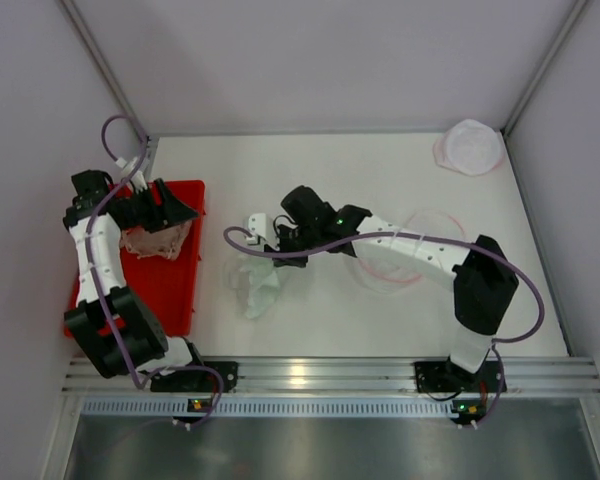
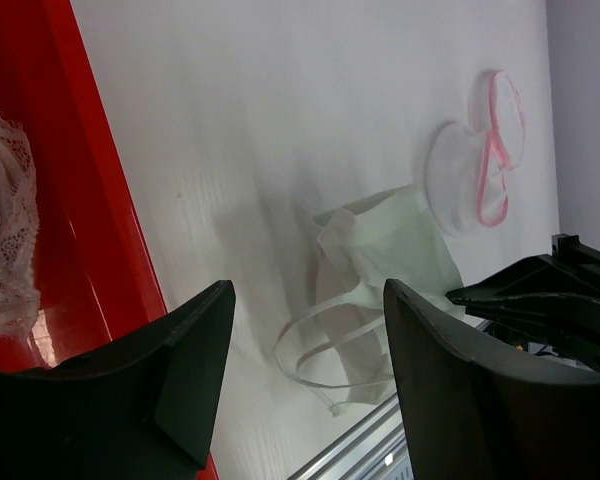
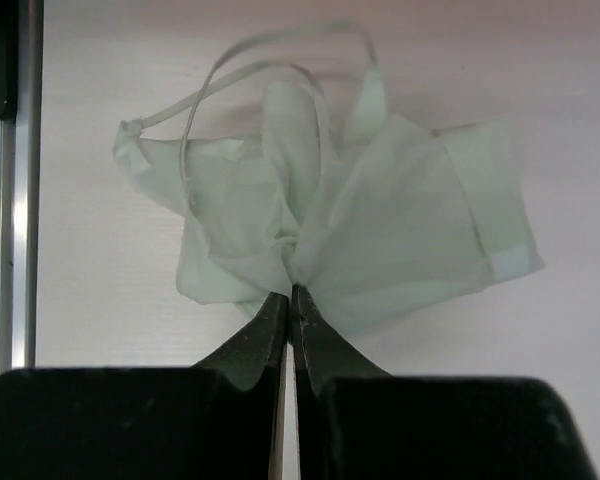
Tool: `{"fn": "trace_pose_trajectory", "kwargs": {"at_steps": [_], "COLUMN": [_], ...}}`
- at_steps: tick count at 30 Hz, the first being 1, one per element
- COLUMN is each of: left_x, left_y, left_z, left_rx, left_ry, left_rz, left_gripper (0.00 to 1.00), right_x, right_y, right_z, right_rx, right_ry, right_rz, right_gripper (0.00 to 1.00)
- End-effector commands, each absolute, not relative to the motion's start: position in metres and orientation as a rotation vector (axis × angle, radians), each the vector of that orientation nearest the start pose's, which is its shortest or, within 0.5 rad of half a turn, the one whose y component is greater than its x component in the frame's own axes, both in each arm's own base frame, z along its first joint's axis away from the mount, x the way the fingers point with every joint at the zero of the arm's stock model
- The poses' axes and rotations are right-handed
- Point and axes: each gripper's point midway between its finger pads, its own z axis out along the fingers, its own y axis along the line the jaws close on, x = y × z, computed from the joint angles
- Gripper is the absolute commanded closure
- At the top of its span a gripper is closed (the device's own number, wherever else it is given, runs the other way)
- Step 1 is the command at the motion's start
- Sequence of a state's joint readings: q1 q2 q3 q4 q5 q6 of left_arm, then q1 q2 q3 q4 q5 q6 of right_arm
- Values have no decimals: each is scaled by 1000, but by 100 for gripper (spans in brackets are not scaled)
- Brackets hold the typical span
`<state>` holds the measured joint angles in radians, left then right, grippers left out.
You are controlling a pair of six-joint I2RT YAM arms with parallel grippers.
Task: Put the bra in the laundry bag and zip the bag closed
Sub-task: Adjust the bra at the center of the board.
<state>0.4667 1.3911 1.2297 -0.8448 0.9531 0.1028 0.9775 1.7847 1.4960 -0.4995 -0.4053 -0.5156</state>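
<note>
A pale green bra with thin straps lies crumpled on the white table, left of centre. My right gripper is shut on a pinch of its fabric; in the right wrist view the fingertips meet on the cloth of the bra. A round white mesh laundry bag with pink trim lies partly under my right arm. My left gripper hangs open above the red tray, holding nothing. In its view the left gripper frames the bra and the laundry bag beyond it.
The red tray at the left holds a beige lace garment, and the same tray and lace garment show in the left wrist view. A second round mesh bag lies in the far right corner. Walls enclose the table.
</note>
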Motion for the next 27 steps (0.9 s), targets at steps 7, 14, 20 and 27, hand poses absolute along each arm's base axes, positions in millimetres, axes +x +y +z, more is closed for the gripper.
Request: {"fn": "trace_pose_trajectory", "kwargs": {"at_steps": [7,14,20,27], "left_x": [296,277,272,279], "left_y": [-32,-48,-67,-61], "left_z": [198,177,173,154], "left_rx": [42,46,69,-28], "left_ry": [2252,2314,2369,2446], "left_rz": [-986,-1005,-1018,-1038], "left_gripper": [36,46,61,59], "right_x": [199,209,200,200], "right_y": [429,449,431,459], "right_z": [116,135,126,158], "right_rx": [-1781,-1718,-1726,-1655], "right_ry": [1615,1607,1649,1625], "right_rz": [737,745,744,860], "right_gripper": [100,100,100,100]}}
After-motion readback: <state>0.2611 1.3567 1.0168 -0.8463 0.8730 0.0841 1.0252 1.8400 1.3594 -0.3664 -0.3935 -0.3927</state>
